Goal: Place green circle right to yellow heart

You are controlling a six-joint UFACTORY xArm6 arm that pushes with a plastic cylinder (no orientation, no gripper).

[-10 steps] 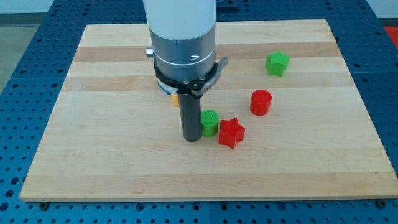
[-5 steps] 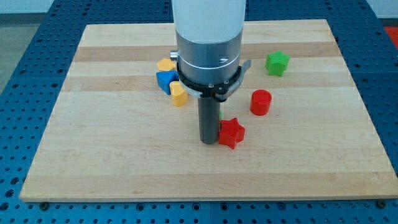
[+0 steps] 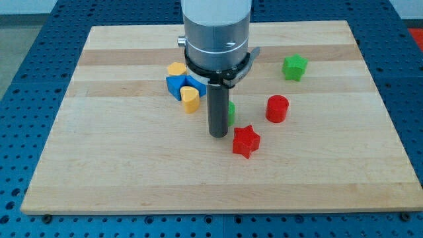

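The green circle (image 3: 230, 110) is mostly hidden behind my rod; only a thin green sliver shows at the rod's right edge. My tip (image 3: 218, 135) rests on the board just in front of it, left of the red star (image 3: 245, 141). The yellow heart (image 3: 190, 100) lies to the rod's left, touching a blue block (image 3: 176, 84). The green circle sits to the right of the yellow heart, with a gap that my rod covers.
A yellow block (image 3: 176, 69) sits above the blue one. A red cylinder (image 3: 277, 108) stands right of the rod. A green block (image 3: 295, 67) lies at the upper right. The wooden board (image 3: 99, 165) rests on a blue perforated table.
My tip moved right, then up and slightly left. The green circle was pushed up the view, away from the red star, and is now hidden behind the rod. The yellow heart came into view.
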